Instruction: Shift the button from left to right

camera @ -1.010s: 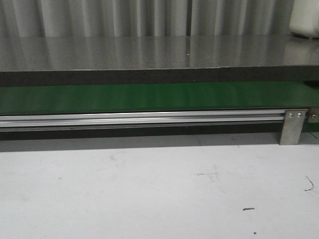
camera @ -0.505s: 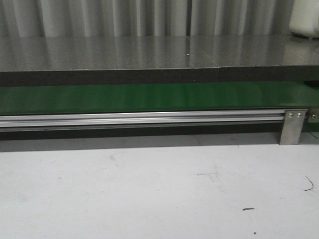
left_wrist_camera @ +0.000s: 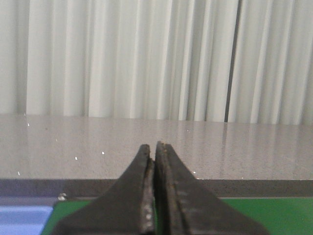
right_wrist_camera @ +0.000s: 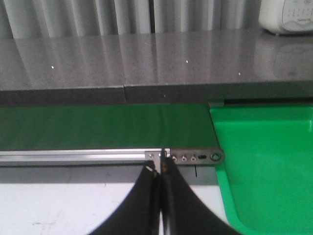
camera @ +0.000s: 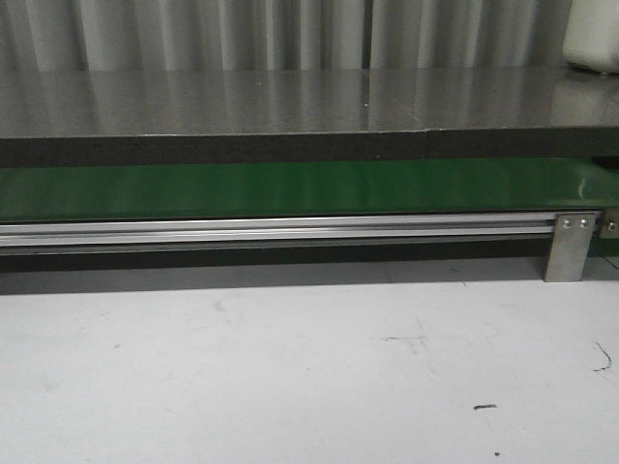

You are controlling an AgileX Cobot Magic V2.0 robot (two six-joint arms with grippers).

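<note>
The button is out of view in every frame. The green belt runs across the front view with nothing on it, and it also shows as the belt in the right wrist view. My left gripper is shut with nothing between its black fingers, its tips in front of the grey shelf. My right gripper is shut too, empty, its tips over the aluminium rail at the belt's near side. Neither gripper shows in the front view.
A green bin sits at the belt's right end. A metal bracket holds the rail. A grey shelf lies behind the belt, with a white appliance at its far right. White table lies in front.
The front view has shifted very slightly; the bracket sits a touch further right. Nothing else has moved.
</note>
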